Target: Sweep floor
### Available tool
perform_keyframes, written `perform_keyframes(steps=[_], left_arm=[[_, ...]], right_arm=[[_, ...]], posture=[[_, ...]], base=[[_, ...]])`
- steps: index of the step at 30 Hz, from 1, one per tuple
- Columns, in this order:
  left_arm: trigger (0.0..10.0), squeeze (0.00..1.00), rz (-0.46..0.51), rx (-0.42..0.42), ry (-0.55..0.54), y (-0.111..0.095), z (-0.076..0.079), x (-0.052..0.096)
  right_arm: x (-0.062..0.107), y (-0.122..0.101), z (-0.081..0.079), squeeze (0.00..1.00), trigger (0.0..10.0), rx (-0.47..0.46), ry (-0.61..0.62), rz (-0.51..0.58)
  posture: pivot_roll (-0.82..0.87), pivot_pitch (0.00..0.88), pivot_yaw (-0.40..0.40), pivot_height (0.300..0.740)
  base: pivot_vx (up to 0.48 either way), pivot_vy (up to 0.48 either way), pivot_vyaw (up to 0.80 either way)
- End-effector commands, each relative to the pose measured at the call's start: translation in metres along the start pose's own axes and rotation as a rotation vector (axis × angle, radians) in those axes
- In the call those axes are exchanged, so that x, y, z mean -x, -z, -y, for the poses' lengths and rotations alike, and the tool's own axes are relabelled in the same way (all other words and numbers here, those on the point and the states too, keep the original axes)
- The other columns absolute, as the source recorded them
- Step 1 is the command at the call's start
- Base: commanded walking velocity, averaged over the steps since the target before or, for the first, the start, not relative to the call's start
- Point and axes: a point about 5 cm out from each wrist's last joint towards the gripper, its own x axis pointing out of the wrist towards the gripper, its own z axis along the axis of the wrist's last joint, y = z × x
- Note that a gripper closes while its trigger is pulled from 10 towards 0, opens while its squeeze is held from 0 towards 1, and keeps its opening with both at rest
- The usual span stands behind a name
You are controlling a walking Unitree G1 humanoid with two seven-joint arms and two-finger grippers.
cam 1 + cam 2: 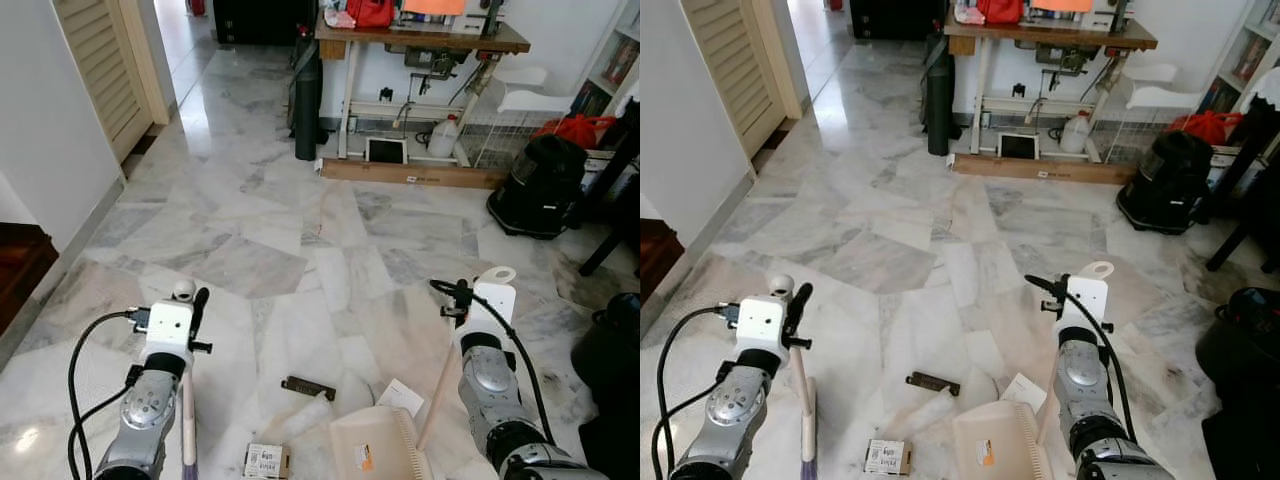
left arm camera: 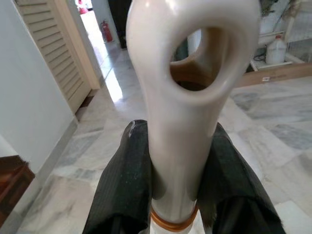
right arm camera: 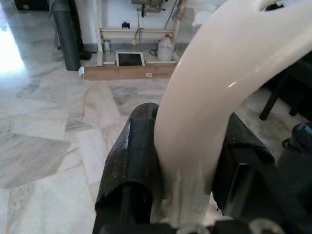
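My left gripper (image 1: 192,312) is shut on the broom (image 1: 187,420). The broom's white looped handle top (image 2: 192,73) sticks up between the black fingers (image 2: 124,185), and its purple bristles touch the floor by my left side. My right gripper (image 1: 478,297) is shut on the cream handle (image 3: 219,83) of the dustpan (image 1: 375,445). The dustpan's wooden stick (image 1: 437,390) slants down to the cream pan, which rests on the marble floor between my arms. Litter lies near the pan: a black bar (image 1: 308,388), a small printed box (image 1: 266,461), a white paper (image 1: 400,396) and a crumpled clear wrapper (image 1: 305,415).
A work table (image 1: 420,40) stands at the back, with a wooden plank (image 1: 410,173) and a dark cylinder (image 1: 307,100) at its foot. A black vacuum (image 1: 540,185) and a dark bag (image 1: 610,350) crowd the right side. A louvred door (image 1: 100,60) and a wall are on the left.
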Motion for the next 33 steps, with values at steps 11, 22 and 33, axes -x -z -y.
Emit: perform_keyframes(steps=[11,22,33], left_arm=[[10.0,0.0,0.066,0.06,0.055,-0.022,-0.001,-0.015],[10.0,0.0,0.073,0.089,0.063,-0.027,-0.001,-0.02],[10.0,0.0,0.078,0.11,0.064,-0.03,0.002,-0.022]], right_arm=[[-0.004,0.003,-0.001,0.0,10.0,-0.066,0.056,-0.098],[-0.009,0.006,-0.007,0.0,10.0,-0.074,0.058,-0.219],[-0.017,-0.023,-0.008,0.0,10.0,-0.117,0.029,-0.026]], posture=[[0.06,0.0,-0.056,0.74],[0.06,0.0,-0.068,0.74],[0.04,0.0,-0.075,0.74]], base=[[0.0,0.0,0.0],[0.0,0.0,0.0],[0.0,0.0,0.0]])
